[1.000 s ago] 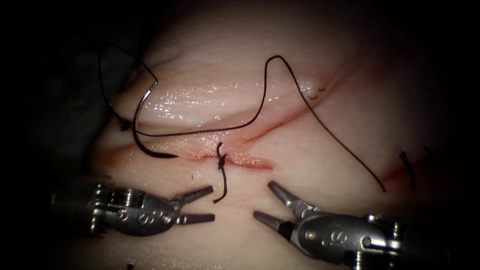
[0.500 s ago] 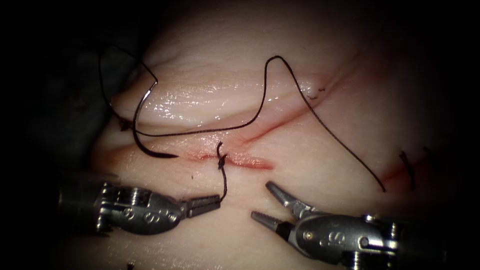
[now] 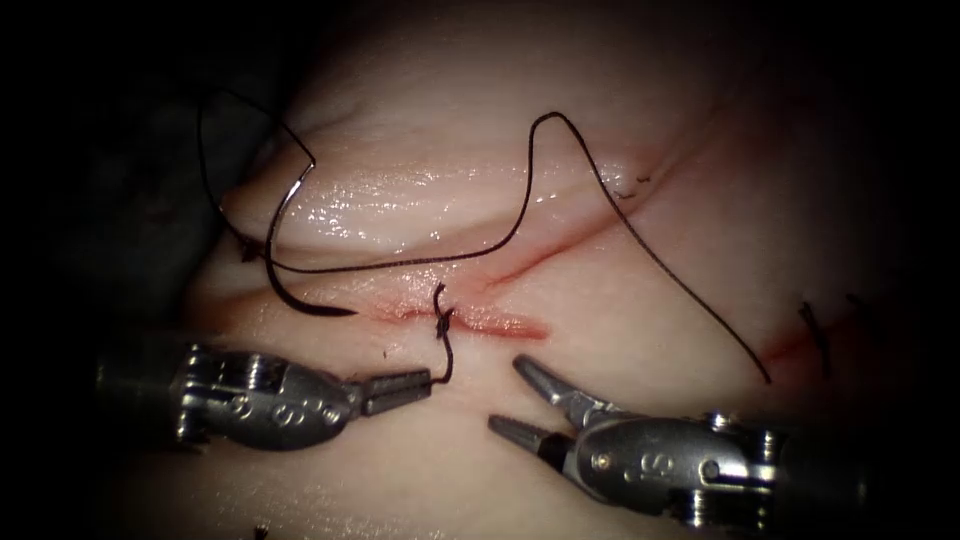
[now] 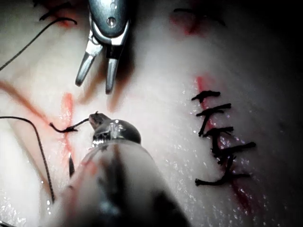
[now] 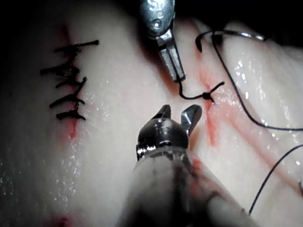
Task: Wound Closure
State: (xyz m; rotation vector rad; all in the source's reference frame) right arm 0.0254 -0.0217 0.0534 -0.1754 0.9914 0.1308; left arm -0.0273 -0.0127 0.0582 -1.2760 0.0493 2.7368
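Note:
The left tool (image 3: pixel 426 380) is shut on the short thread tail (image 3: pixel 447 355) that hangs from the knot (image 3: pixel 441 321) on the cut (image 3: pixel 500 322). Its own wrist view shows the left tool (image 4: pixel 96 118) pinching that tail beside the knot (image 4: pixel 71 128). The right tool (image 3: pixel 503 392) stands open and holds nothing, just right of the tail and below the cut. The curved needle (image 3: pixel 283 290) lies on the tissue at the cut's left end, held by neither tool, its tip near the cut. In the right wrist view the right tool (image 5: pixel 179 112) gapes below the left tool (image 5: pixel 179 75).
The long thread (image 3: pixel 530 170) loops from the needle's rear over the tissue above the cut and ends at the lower right. A finished row of stitches (image 4: pixel 220 142) lies on another cut nearby, and the same stitches (image 5: pixel 68 90) appear beside the right tool. Red fluid marks the cut.
The left tool's jaws closed on the thread tail, then shifted slightly up and left with it. The right tool moved left and a little up, its jaws staying open.

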